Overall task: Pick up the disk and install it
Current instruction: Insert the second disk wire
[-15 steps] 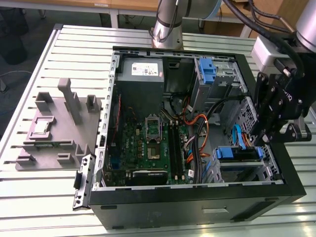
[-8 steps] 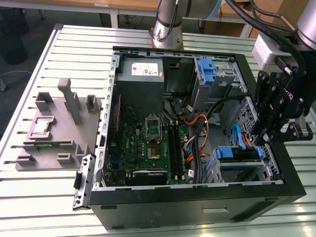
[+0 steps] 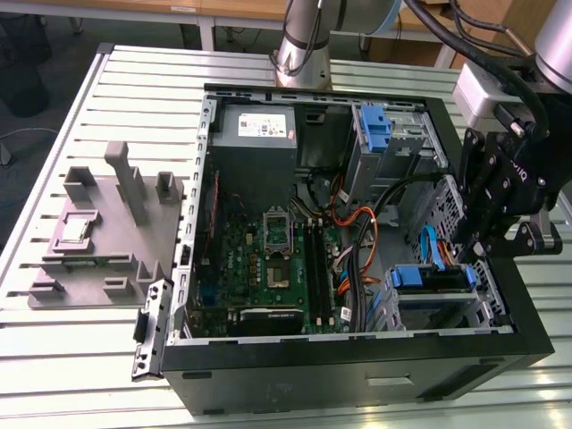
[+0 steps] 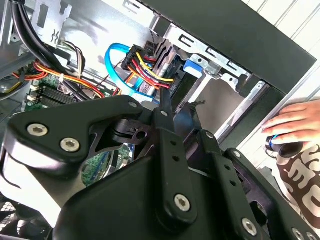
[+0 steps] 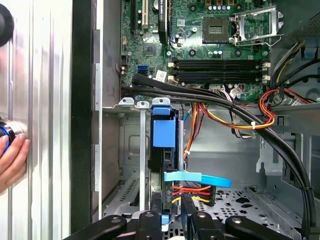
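Observation:
The disk (image 3: pixel 431 278) stands on edge in the lower drive bay at the case's corner on the exterior view's right, one blue side rail (image 5: pixel 164 132) facing up. My gripper (image 3: pixel 471 257) hangs over the disk's rear end. In the first wrist view my gripper (image 5: pixel 170 221) has one finger on each side of that end and is not yet shut on it. A blue flat cable (image 5: pixel 197 178) and a red, yellow and black plug (image 5: pixel 192 192) sit right beside that end. In the second wrist view the gripper's black linkage (image 4: pixel 165 165) hides most of the disk.
The open computer case (image 3: pixel 357 371) lies on a slatted table. Inside it are the motherboard (image 3: pixel 268 259), a grey power-supply box (image 3: pixel 257 125), a blue bracket (image 3: pixel 375 125) in the upper bay and loose cables (image 5: pixel 240 117). A grey fixture (image 3: pixel 98 223) sits beside the case. A person's hand (image 4: pixel 295 125) rests outside it.

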`<state>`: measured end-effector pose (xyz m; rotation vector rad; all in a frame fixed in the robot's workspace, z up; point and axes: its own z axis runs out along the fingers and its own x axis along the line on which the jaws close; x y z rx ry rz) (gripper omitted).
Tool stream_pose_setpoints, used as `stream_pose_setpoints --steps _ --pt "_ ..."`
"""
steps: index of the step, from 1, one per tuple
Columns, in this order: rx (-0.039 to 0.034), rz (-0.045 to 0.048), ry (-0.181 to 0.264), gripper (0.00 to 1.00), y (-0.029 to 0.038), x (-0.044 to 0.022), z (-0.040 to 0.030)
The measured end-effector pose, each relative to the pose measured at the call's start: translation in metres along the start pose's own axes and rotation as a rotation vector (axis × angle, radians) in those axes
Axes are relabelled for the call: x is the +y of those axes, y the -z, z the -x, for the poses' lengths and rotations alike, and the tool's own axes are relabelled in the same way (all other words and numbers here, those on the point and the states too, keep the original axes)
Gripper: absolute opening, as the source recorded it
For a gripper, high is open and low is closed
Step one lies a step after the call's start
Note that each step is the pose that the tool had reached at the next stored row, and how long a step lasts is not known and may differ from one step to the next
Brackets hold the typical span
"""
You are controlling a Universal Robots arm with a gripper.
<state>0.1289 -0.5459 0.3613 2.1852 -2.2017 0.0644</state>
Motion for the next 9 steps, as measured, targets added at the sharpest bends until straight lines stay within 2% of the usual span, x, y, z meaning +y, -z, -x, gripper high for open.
stream_pose_setpoints --steps 9 --pt "-0.0001 0.0000 0.000 0.29 0.0013 0.0001 0.0000"
